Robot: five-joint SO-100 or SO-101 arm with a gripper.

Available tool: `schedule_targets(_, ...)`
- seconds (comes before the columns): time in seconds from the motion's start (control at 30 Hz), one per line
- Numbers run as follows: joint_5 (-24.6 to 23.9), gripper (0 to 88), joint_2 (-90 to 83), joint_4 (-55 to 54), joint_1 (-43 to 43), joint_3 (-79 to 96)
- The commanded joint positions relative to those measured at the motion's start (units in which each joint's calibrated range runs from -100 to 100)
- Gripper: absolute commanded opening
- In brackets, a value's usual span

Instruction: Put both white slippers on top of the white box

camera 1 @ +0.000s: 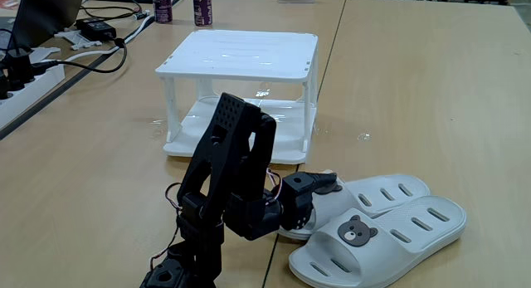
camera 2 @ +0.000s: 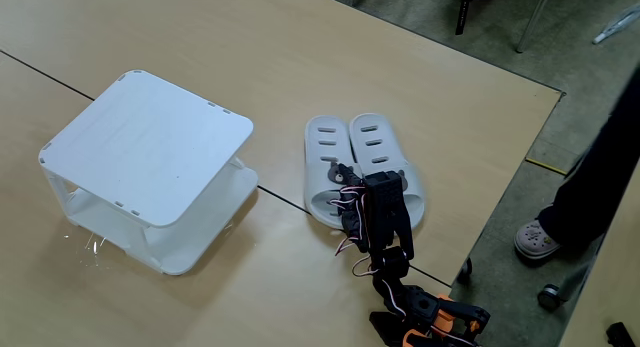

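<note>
Both slippers (camera 1: 390, 226) lay side by side on the bench (camera 1: 431, 89), touching each other, near the box (camera 1: 241, 56) but apart from it. The arm was bent low over the heel end of the far slipper, gripper (camera 1: 319, 187) at its edge; whether the fingers were spread or pinching the rim could not be told, since the arm hid them from above and the side view was too dark. Likely step: grabbing the first slipper. To do it well, bite the sidewall or strap, not the bear badge (camera 1: 357, 231), lift clear of the neighbour so it isn't dragged, then set it flat to one side of the box top, leaving room for the second. Box top and lower tier both held nothing.
</note>
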Motion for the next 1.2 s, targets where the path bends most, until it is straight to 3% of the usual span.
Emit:
schedule_targets(0.0, 0.4, 0.8, -1.0, -0.1, 0.0, -1.2)
schedule_targets(0.13, 0.4, 0.8, -5.8, 1.4, 0.0, -1.2)
schedule_targets(0.3, 0.4, 0.8, -30.7, 28.1, 0.9, -7.4)
schedule_targets(0.47, 0.4, 0.8, -45.7, 64.6, 2.8, -32.6)
schedule_targets(0.73, 0.4, 0.8, -51.9, 92.9, 2.1, -61.9)
schedule_targets(0.93, 0.4, 0.8, -60.8, 99.8, -0.1, -63.8)
schedule_targets(1.17, 0.4, 0.8, -66.8, 99.9, -10.9, -63.6)
